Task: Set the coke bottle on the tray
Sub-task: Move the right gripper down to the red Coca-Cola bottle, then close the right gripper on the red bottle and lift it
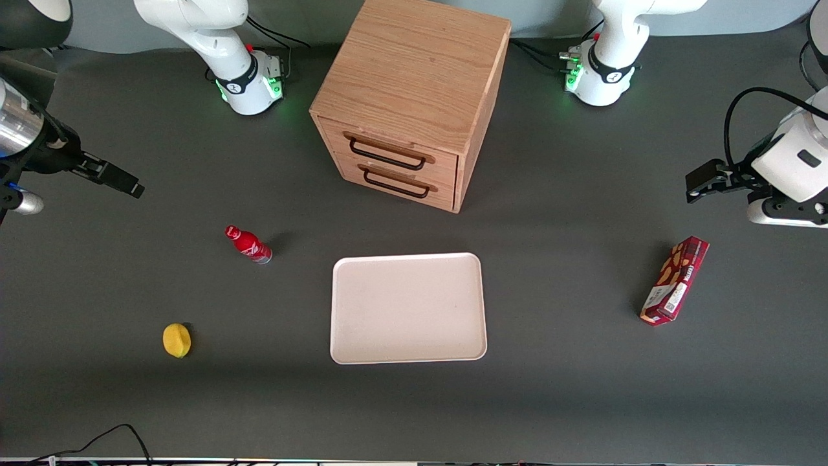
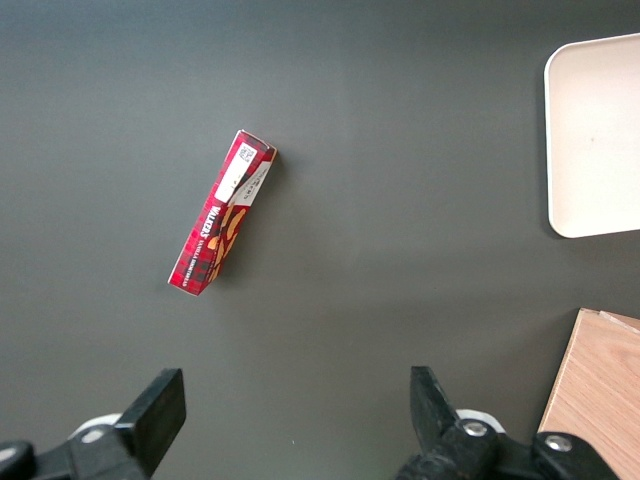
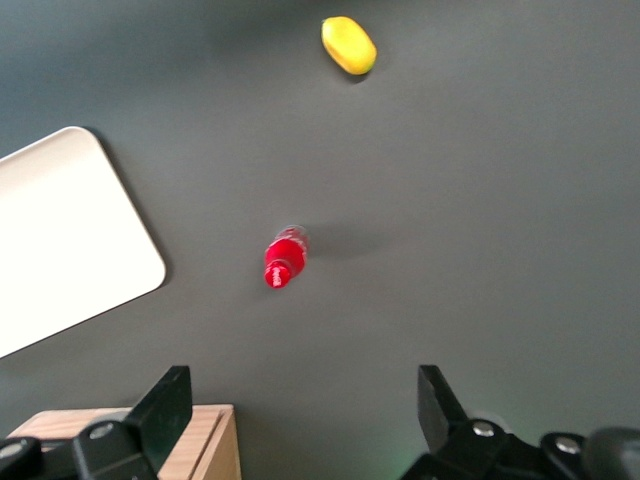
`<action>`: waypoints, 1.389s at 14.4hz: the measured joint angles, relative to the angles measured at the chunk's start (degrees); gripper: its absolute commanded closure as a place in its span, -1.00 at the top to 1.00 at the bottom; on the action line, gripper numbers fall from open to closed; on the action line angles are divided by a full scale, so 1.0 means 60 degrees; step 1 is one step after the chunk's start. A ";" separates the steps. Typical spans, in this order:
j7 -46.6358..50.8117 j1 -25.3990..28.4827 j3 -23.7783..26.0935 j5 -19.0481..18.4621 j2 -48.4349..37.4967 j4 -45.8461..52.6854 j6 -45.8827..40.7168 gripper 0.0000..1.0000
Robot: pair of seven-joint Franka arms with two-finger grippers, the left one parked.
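The coke bottle (image 1: pixel 249 244) (image 3: pixel 283 258), small and red with a red cap and a silvery base, stands upright on the dark table. It is beside the tray (image 1: pixel 407 307) (image 3: pixel 60 230), toward the working arm's end. The tray is pale pinkish-white with a low rim, nothing is on it, and its corner shows in the left wrist view (image 2: pixel 600 130). My gripper (image 1: pixel 123 181) (image 3: pixel 303 390) hangs open above the table, farther from the front camera than the bottle and well apart from it. Nothing is between its fingers.
A wooden two-drawer cabinet (image 1: pixel 407 97) (image 3: pixel 150 440) stands farther from the front camera than the tray. A yellow lemon (image 1: pixel 176 340) (image 3: pixel 348 45) lies nearer the front camera than the bottle. A dark red snack box (image 1: pixel 675 279) (image 2: pixel 220 225) lies toward the parked arm's end.
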 measured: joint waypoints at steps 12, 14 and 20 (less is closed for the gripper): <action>-0.0135 0.0461 0.0769 0.0084 0.0726 -0.3352 0.3395 1.00; -0.0135 0.0464 0.0806 -0.0125 0.0783 -0.4456 0.4907 1.00; -0.0141 0.0406 0.0798 -0.0481 0.1125 -0.5663 0.6928 -0.85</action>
